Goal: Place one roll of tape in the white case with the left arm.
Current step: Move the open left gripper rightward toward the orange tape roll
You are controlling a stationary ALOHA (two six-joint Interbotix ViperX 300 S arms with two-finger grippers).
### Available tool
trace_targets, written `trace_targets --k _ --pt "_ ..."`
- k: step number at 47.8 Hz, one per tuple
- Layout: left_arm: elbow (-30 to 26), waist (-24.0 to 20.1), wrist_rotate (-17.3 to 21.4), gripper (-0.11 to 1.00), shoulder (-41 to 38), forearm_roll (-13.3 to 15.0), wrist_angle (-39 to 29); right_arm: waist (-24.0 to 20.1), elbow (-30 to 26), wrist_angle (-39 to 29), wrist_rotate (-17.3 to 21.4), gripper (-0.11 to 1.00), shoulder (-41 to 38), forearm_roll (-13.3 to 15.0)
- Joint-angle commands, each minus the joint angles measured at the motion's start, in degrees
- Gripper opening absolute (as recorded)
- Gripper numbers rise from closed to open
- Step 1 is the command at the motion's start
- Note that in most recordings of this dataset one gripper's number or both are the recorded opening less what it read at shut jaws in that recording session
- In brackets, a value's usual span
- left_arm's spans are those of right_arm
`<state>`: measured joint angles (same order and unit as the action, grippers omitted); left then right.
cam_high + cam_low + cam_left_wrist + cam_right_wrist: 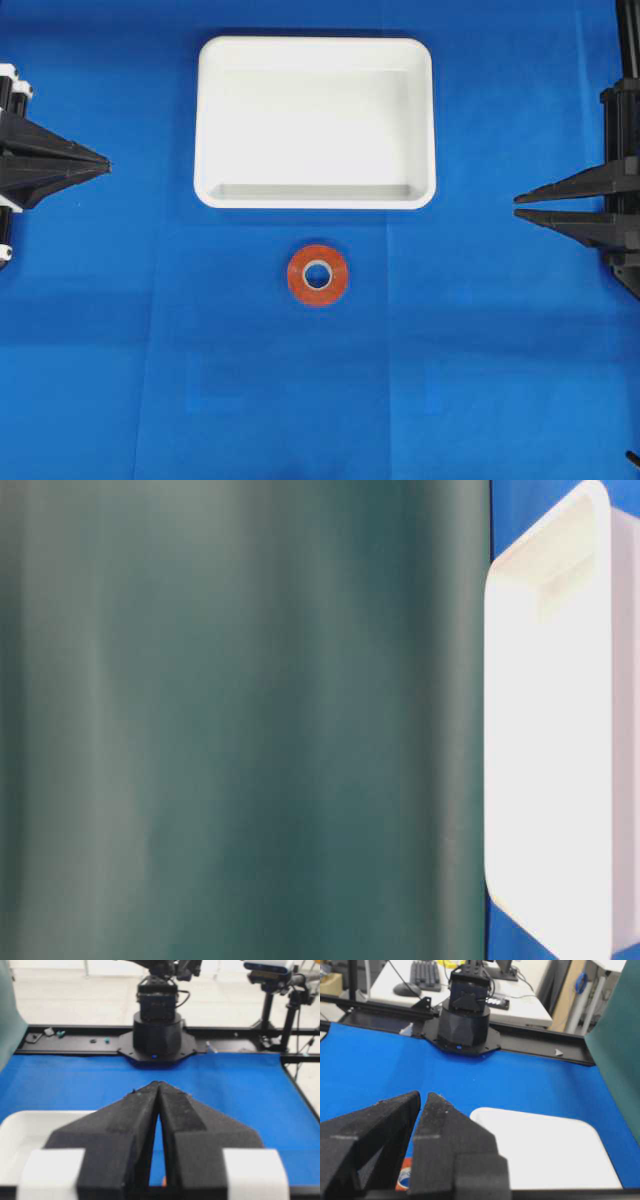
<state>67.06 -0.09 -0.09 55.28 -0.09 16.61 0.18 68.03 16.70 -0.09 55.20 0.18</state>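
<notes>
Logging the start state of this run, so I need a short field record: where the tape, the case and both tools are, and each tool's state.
roll of tape: flat on the blue cloth, just in front of the white case, untouched
white case: empty, tape not yet inside
left tool: at left edge, shut, holding nothing
right tool: at right edge, slightly open, holding nothing
task status: not started

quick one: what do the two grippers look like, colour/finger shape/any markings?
Both are matte black with long wedge-shaped fingers tapering to points. The left gripper carries white blocks at the finger bases, seen in its wrist view, and white fittings on its body overhead. The right gripper is plain black; its fingers look rough, foam-like. No cables visible on either.
</notes>
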Motion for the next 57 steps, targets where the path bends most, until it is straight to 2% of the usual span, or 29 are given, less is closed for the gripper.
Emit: trace_targets --k 1,10,19,29,32,35,41,46,52,57 --pt "-0.53 1.23 -0.88 0.00 -0.44 -1.32 -1.05 0.79 -1.93 0.09 -0.70 0.00 -0.62 0.09" --pt "-0.62 3.52 -2.46 0.00 -0.70 -1.32 -0.70 0.88 -2.55 -0.62 -1.05 -0.11 -2.02 0.70" --pt "-0.53 5.19 -5.98 0.00 -2.37 -1.41 0.18 1.05 -2.64 -0.62 -1.05 -0.11 -2.02 0.70" --pt "-0.97 5.54 -6.15 0.01 -9.32 -1.67 5.89 1.14 -2.55 -0.70 -1.05 -0.11 -2.37 0.70" --pt "-1.49 5.54 -6.15 0.10 -12.30 -1.76 7.91 1.14 -2.46 -0.70 -0.97 -0.11 -2.64 0.70" --pt "-2.29 5.54 -6.24 0.26 -15.03 -1.67 9.14 1.14 -2.46 -0.70 -0.88 -0.11 -2.81 0.70" --pt "-4.48 5.71 -6.50 0.65 -20.39 -1.67 9.76 1.14 -2.46 -0.79 -0.79 -0.11 -3.25 0.62" --pt "-7.29 6.42 -6.42 0.88 -25.49 -1.76 9.76 1.05 -2.46 -0.79 -0.79 -0.11 -3.25 0.62" --pt "-11.07 7.47 -6.42 0.88 -31.03 -1.67 8.53 1.14 -2.46 -0.88 -0.79 -0.11 -3.25 0.62" --pt "-15.21 8.17 -6.50 0.88 -35.86 -1.67 4.39 1.14 -2.37 -0.88 -0.79 -0.11 -3.52 0.62"
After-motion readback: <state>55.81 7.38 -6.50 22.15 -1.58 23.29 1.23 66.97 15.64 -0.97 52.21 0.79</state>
